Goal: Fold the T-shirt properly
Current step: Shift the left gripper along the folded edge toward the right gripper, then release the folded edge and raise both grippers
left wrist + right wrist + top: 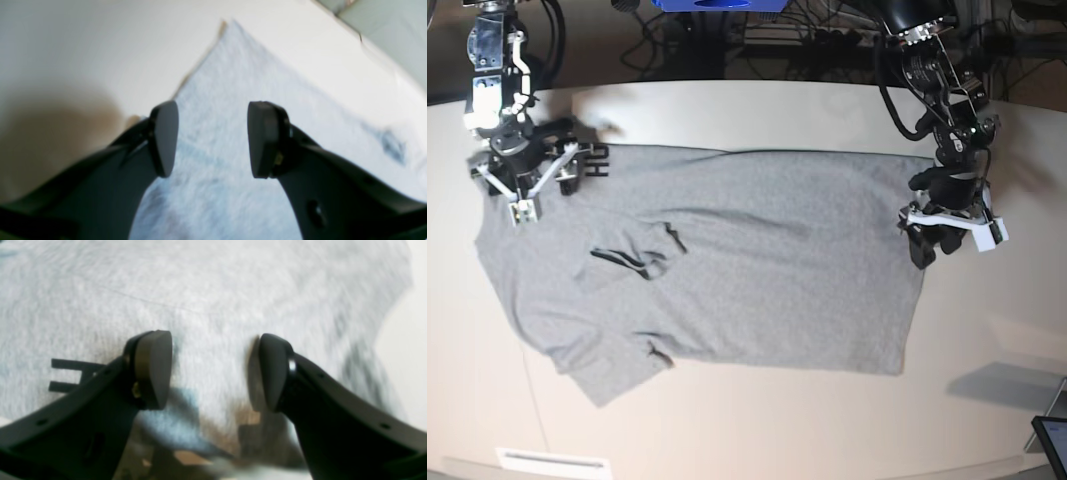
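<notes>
Barely getting started: T-shirt point(757, 260) lying mostly flat beneath both spread pincers point(947, 235) point(525, 185), pinching nothing, folding remaining.

Our base view looks down at a slant on the table point(757, 110). Both wrist views sit close behind their fingers, sharing the T-shirt point(727, 260) with it.

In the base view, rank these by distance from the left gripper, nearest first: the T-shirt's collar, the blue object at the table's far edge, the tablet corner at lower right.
From the left gripper:
1. Tablet corner, lower right, near side.
2. Collar, mid-left on the T-shirt.
3. Blue object, far edge; too close to the collar to call.
</notes>
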`<state>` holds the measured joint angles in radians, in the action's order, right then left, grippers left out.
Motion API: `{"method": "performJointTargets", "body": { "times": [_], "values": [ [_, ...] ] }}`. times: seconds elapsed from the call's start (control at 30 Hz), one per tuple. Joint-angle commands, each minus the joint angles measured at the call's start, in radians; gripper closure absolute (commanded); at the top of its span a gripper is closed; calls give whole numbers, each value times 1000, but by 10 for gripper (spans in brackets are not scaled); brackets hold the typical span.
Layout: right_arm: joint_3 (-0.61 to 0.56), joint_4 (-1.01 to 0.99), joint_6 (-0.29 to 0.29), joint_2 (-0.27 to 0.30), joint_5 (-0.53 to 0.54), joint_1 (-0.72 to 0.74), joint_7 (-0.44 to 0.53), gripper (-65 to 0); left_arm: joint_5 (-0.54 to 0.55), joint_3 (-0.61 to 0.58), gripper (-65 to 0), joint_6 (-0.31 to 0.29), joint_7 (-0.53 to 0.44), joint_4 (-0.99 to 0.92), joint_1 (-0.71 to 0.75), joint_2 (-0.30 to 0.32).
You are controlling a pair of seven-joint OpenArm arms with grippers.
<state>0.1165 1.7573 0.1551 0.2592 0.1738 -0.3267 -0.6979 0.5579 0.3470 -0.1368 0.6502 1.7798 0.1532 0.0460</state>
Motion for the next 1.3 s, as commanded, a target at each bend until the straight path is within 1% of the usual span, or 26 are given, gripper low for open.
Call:
{"method": "performJointTargets", "body": {
  "times": [0.0, 0.07, 0.13, 0.23, 0.3, 0.37, 0.47, 0.57, 0.67, 0.77, 0.9, 1.07, 1.27],
  "values": [
    [24, 34, -12, 10, -18, -9, 8, -389, -9, -15, -326, -7, -30, 32, -7, 12],
    [53, 83, -12, 10, -18, -15, 8, -390, -51, -18, -322, -7, -51, 45, 3, 1],
    [62, 114, -12, 10, -18, -15, 5, -390, -106, -26, -319, -4, -102, 50, 16, -18],
    [59, 117, -12, 12, -18, -5, 2, -390, -253, -76, -272, -4, -142, 55, 24, -41],
    [55, 117, -12, 10, -18, -2, 2, -390, -332, -110, -250, -4, -143, 56, 32, -62],
    [53, 120, -12, 5, -18, -2, 5, -389, -368, -136, -250, -4, -145, 56, 38, -82],
    [53, 120, -12, -16, -18, 14, 4, -389, -411, -174, -249, -4, -145, 56, 58, -99],
    [53, 120, -12, -18, -18, 19, 2, -389, -490, -231, -249, -4, -145, 56, 69, -116],
    [53, 114, -12, -18, -18, 19, 2, -390, -559, -250, -249, -4, -145, 51, 87, -146],
    [56, 79, -12, -27, -18, 19, 7, -392, -609, -251, -249, -4, -145, 50, 110, -165],
    [58, 11, -9, -30, -18, 39, 8, -392, -658, -250, -249, -4, -142, 50, 133, -165],
    [58, -1, -9, -33, -18, 38, 2, -392, -711, -242, -249, -4, -137, 48, 164, -163],
    [61, -1, -9, -33, -18, 24, -1, -390, -715, -240, -249, -4, -135, -4, 181, -153]
  ]
}}
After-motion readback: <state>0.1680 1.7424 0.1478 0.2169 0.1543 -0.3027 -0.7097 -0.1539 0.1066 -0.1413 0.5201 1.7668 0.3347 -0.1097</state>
